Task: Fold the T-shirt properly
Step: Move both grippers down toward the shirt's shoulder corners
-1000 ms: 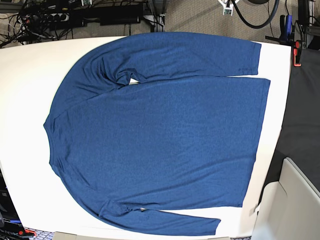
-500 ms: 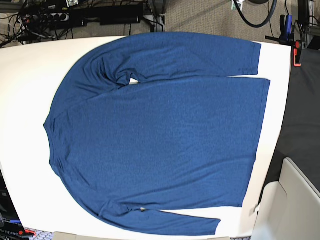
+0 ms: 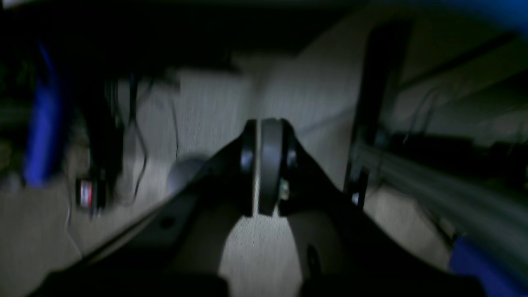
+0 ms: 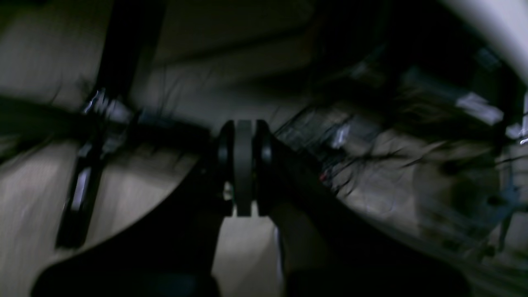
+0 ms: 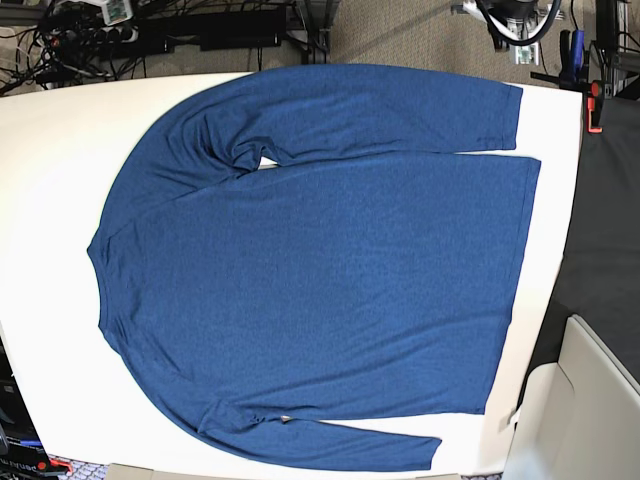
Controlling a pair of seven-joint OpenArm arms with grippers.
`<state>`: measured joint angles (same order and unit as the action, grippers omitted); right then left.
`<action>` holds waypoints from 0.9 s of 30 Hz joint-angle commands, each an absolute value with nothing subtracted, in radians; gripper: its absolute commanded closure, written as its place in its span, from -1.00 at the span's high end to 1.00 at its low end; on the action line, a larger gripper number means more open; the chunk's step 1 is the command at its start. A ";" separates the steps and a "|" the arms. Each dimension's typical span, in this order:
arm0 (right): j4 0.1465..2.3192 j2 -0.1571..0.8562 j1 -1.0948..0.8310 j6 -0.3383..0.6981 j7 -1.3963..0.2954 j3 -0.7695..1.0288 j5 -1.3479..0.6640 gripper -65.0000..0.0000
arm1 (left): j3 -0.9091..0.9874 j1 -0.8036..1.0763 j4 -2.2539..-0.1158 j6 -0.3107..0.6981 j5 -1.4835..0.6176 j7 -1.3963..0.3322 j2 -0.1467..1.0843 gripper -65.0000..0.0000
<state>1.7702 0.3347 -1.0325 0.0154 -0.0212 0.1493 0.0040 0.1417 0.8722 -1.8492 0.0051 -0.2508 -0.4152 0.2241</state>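
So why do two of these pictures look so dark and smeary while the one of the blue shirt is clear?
Base view: bright, even light, the dark navy-blue long-sleeved knit shirt sharp on the white table. Left wrist view: dim and streaked with motion blur; only the shut black left claw reads fairly clearly. Right wrist view: equally dark and smeared behind the shut black right claw.

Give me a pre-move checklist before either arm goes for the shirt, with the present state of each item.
1. T-shirt spread flat on the table: ok.
2. Both sleeves lie along the body, unfolded: ok.
3. Shirt free of any grip: ok.
4. Left gripper jaws: shut, empty; not ok for grasping.
5. Right gripper jaws: shut, empty; not ok for grasping.
6. Arms' position over the table: cannot tell; wrist views blurred, showing floor and cables.
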 commanded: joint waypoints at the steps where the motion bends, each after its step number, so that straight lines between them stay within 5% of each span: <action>1: 1.814 0.338 -1.064 0.013 0.002 0.170 0.005 -1.00 | 0.157 0.889 -1.890 -0.005 -0.249 -0.403 0.229 -1.00; 9: 2.035 0.338 -1.116 0.013 0.002 0.232 0.005 -1.00 | 0.160 0.812 -1.937 -0.005 -0.249 -0.404 0.228 -0.99; 15: 2.038 0.338 -1.078 0.013 0.001 0.249 0.005 -0.99 | 0.160 0.748 -1.937 -0.005 -0.249 -0.404 0.229 -0.74; 22: 2.038 0.338 -1.001 0.008 -0.047 0.251 0.004 -0.27 | 0.257 0.619 -1.937 -0.005 -0.249 -0.584 0.223 -0.31; 27: 2.038 0.338 -0.957 0.008 -0.050 0.251 0.004 -0.21 | 0.305 0.570 -1.936 -0.004 -0.251 -0.645 0.223 -0.09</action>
